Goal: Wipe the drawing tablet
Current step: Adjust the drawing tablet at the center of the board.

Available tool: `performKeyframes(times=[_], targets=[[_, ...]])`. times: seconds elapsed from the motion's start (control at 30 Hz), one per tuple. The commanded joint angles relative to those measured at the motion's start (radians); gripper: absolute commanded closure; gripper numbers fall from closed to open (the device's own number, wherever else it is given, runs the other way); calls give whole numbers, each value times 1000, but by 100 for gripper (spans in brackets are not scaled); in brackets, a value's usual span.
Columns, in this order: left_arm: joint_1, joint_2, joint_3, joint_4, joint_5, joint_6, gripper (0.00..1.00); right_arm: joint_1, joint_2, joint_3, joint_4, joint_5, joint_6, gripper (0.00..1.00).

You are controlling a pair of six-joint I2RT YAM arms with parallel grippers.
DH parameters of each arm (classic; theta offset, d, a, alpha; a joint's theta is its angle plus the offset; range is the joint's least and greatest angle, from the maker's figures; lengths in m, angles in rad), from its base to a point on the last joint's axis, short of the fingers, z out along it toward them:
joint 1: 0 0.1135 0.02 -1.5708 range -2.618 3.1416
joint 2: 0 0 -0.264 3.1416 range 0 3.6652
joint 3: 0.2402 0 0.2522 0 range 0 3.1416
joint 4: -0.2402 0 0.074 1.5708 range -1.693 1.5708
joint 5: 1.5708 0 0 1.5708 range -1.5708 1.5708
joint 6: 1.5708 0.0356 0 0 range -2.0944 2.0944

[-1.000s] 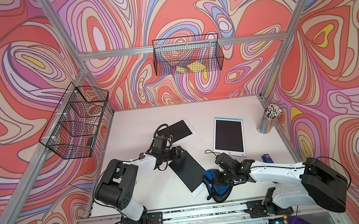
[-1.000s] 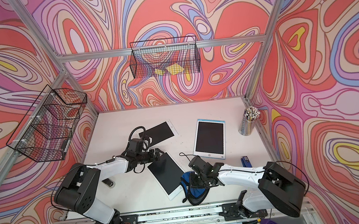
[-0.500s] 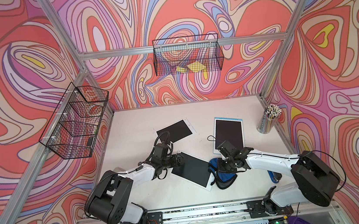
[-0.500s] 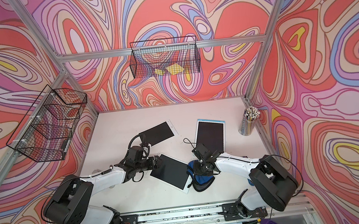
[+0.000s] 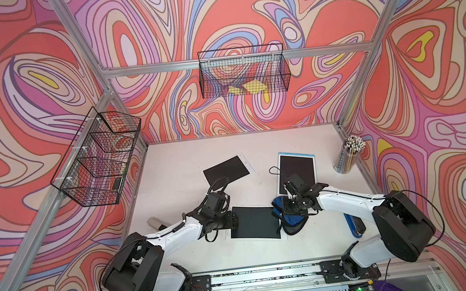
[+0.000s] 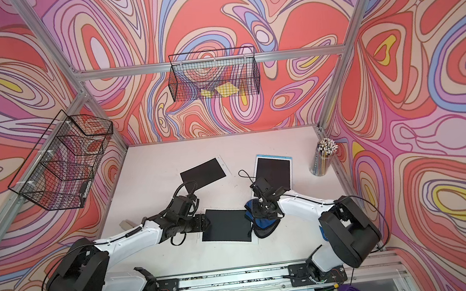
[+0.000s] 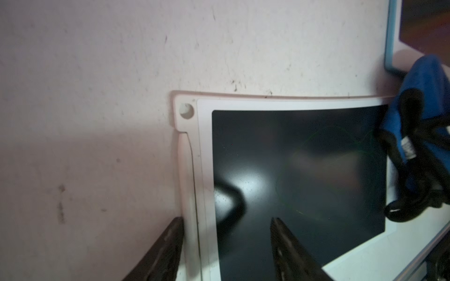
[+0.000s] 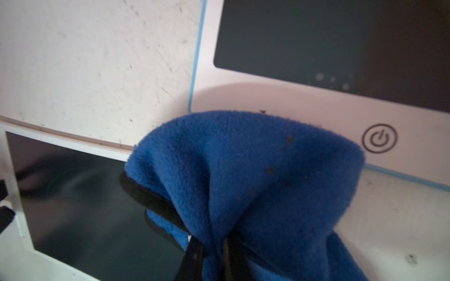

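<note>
The drawing tablet [image 5: 254, 222] is lying flat on the worktop [image 5: 169, 170], around the middle and toward the near edge, with its dark screen facing up. The blue cloth [image 8: 255, 170] is resting over its right edge, and the right gripper [image 8: 211, 258] is clenching that cloth in a bunch. The left gripper [image 7: 226, 222] is sitting at the tablet's left border with its jaws parted. One finger is on the worktop side and one is above the screen, and it is grasping nothing. A blue-edged tablet [image 5: 297, 169] is lying just beyond the cloth. A second dark tablet [image 5: 225, 169] is lying farther left, and a cup of pencils [image 5: 349, 154] is standing at the far right.
</note>
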Motion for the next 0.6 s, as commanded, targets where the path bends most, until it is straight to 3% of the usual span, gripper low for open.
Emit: performKeyframes(times=[0.0, 0.13, 0.33, 0.57], targets=[[-7, 20, 46, -161, -41, 22, 49, 0, -77, 66, -46, 32, -50, 100], [-6, 28, 72, -186, -68, 36, 59, 3, -121, 102, -96, 24, -66, 100], [-2, 49, 81, -196, -86, 35, 63, 36, -88, 121, -84, -10, -68, 100], [-1, 84, 79, -186, -79, 23, 75, 110, -23, 106, -25, 12, -35, 100]])
